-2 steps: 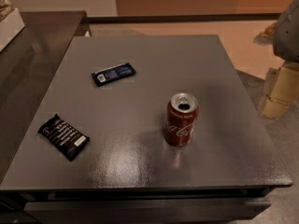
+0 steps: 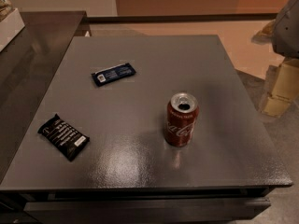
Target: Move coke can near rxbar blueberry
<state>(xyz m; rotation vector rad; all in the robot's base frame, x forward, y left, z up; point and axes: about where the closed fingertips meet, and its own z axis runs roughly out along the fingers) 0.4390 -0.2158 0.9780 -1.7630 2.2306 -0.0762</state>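
I see the coke can (image 2: 181,120) standing upright on the grey table (image 2: 154,50), right of centre and toward the near edge. Its silver top faces up and the mouth is open. The red side with white script faces me. Nothing touches it.

The rxbar blueberry (image 2: 113,73) lies flat on the far-left part of the table, tilted a bit, with its white label patch at the left end. It is well apart from the can, up and to the left of it.

A black wrapper (image 2: 63,136) with white text lines lies flat near the left edge of the table, closer to me than the blue bar. It is also well apart from the can.

The gripper (image 2: 280,90) is off the table at the right edge of the view, a pale cream part hanging past the table's right side. It holds nothing that I can see, and I cannot tell whether it is apart or together. A grey rounded part of the arm (image 2: 287,27) sits above it, cut by the frame. The gripper is well apart from the can.

A dark counter (image 2: 42,31) runs along the left, next to the table.
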